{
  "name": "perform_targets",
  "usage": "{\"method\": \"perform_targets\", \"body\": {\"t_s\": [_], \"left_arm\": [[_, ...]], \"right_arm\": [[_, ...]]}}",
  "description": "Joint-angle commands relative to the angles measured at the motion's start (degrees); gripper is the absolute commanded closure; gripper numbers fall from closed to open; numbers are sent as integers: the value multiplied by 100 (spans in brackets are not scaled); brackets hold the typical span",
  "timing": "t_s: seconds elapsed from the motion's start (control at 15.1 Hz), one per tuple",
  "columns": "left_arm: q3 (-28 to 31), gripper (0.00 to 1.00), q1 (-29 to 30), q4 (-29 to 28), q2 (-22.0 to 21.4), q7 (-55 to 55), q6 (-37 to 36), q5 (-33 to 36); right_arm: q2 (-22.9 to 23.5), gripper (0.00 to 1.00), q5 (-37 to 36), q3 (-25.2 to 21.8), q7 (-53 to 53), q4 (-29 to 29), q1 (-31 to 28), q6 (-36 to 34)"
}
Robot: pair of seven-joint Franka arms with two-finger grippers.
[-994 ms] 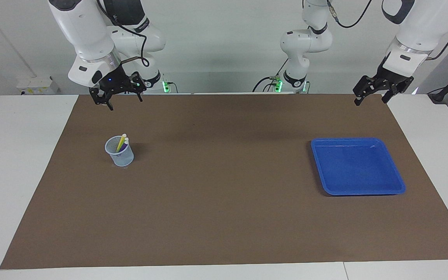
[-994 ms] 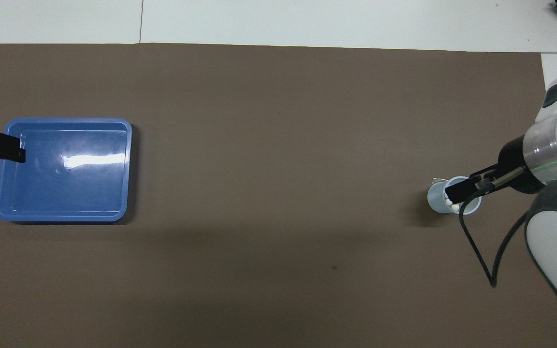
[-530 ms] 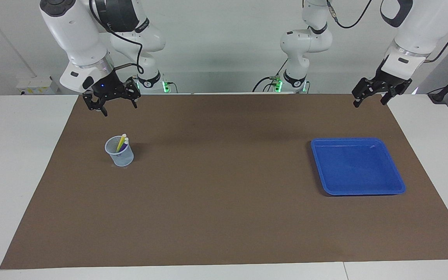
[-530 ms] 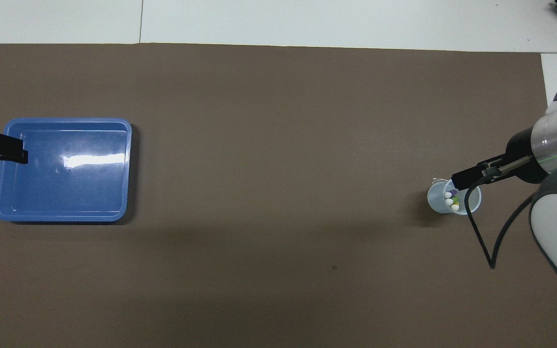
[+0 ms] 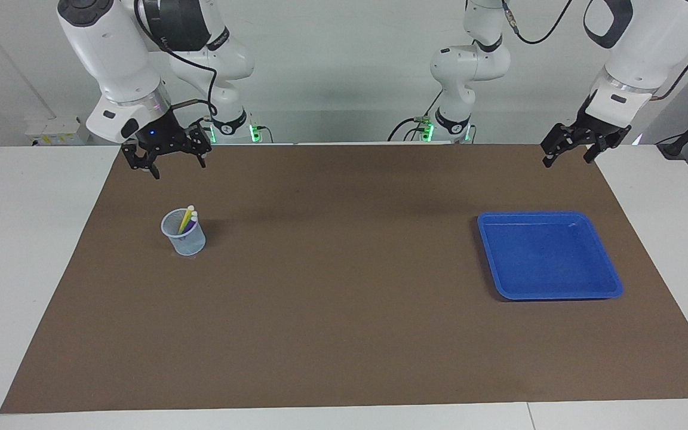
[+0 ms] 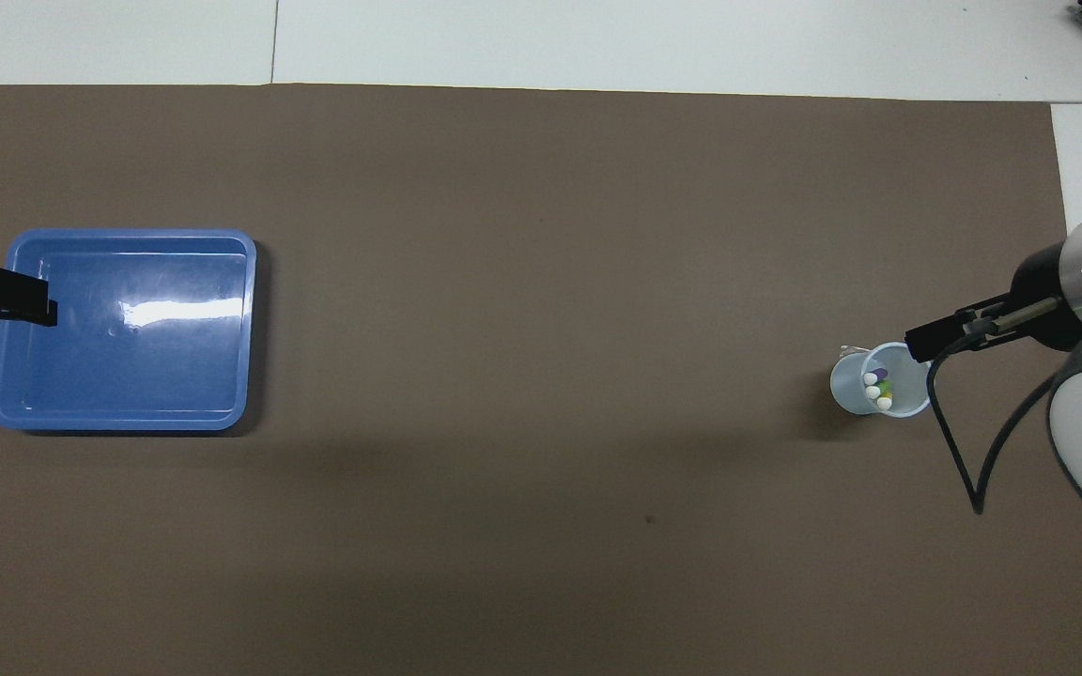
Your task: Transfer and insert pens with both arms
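Observation:
The three pens (image 5: 187, 219) stand together in a pale blue mesh cup (image 5: 183, 236) on the brown mat toward the right arm's end; yellow shows most, and their whitish ends stick up. From overhead the pens (image 6: 877, 387) show purple, green and yellow inside the cup (image 6: 851, 385). My right gripper (image 5: 178, 164) is open and empty, raised over the mat's edge at the robots' end; it also shows in the overhead view (image 6: 921, 343). My left gripper (image 5: 567, 158) is open and empty, raised over the tray at the left arm's end; it also shows overhead (image 6: 34, 305).
A blue tray (image 5: 550, 295) lies empty on the mat toward the left arm's end, its rim also seen overhead (image 6: 250, 329). Two smaller white arms with green lights (image 5: 457, 71) stand at the robots' end. A black cable (image 6: 959, 451) hangs from the right wrist.
My right gripper has moved from over the cup toward the right arm's end, uncovering the pens. My left gripper has barely moved.

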Motion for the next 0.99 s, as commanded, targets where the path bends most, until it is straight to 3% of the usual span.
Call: {"method": "perform_targets", "body": {"t_s": [0.0, 0.93], "left_arm": [[-73, 0, 92, -229, -203, 120, 133, -66], [-73, 0, 136, -229, -211, 217, 124, -66]], "right_arm": [[64, 0, -92, 17, 125, 130, -26, -54], [64, 0, -4, -115, 336, 253, -27, -125]]}}
